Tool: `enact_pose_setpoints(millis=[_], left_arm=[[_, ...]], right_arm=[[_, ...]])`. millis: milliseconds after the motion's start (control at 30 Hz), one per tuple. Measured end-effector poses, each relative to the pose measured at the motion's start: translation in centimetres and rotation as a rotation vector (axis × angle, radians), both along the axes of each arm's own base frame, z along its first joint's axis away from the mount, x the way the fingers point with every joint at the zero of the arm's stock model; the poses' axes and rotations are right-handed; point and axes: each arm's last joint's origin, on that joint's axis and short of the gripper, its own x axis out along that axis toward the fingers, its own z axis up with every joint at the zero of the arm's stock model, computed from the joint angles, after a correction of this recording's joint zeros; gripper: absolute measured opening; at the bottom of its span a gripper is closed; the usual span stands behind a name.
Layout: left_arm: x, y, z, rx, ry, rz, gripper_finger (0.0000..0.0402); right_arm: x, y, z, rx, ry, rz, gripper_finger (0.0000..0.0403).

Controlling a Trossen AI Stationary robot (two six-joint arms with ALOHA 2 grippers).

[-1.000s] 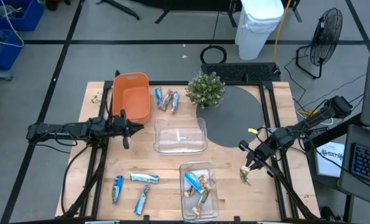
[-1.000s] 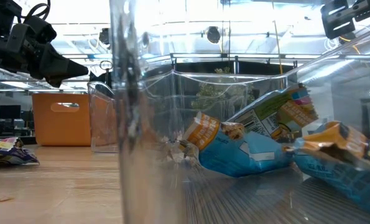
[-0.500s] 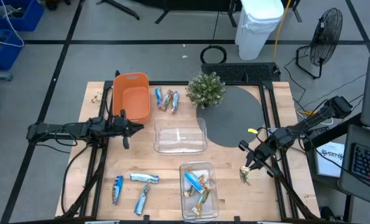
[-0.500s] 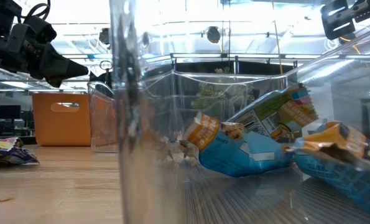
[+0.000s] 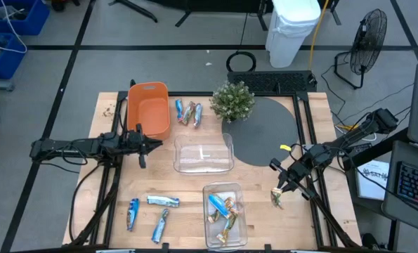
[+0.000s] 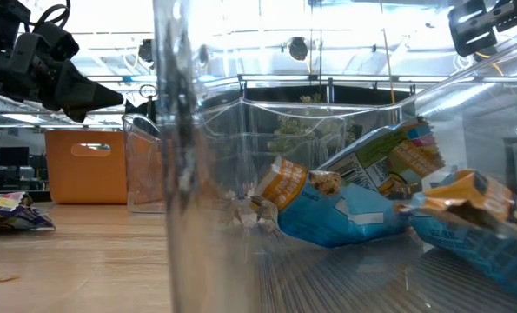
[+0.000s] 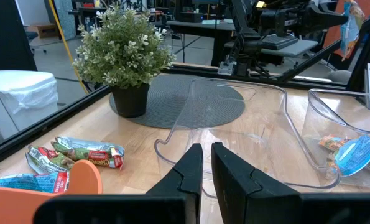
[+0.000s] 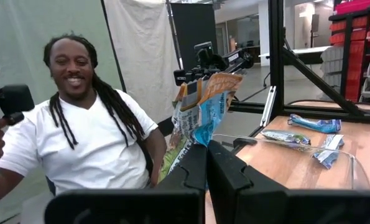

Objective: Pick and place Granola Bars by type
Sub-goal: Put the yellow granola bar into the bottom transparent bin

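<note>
One bar [image 8: 200, 109] (blue-orange) in right gripper [image 8: 206, 163]

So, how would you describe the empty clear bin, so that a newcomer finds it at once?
Start at the round dark mat on the wooden table, beside the potted plant. The bin you want is the clear bin lying against the mat's left edge, at the table's middle. Unlike the orange bin it is see-through, and unlike the other clear bin nearer the front edge, it holds no bars.
</note>
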Motion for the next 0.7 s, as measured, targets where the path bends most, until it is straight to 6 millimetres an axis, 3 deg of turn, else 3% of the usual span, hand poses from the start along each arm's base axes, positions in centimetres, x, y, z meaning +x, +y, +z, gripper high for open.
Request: enact_pose_setpoints(millis=[500,700], left_arm=[[0.0,0.0,0.0,0.000,0.001,0.000,0.0037],[0.0,0.0,0.0,0.000,0.000,0.000,0.0037]], right_arm=[[1.5,1.7,-0.1,0.028,-0.120,0.000,0.0000],[4.2,3.8,0.8,-0.001,-0.088,0.001,0.0000]])
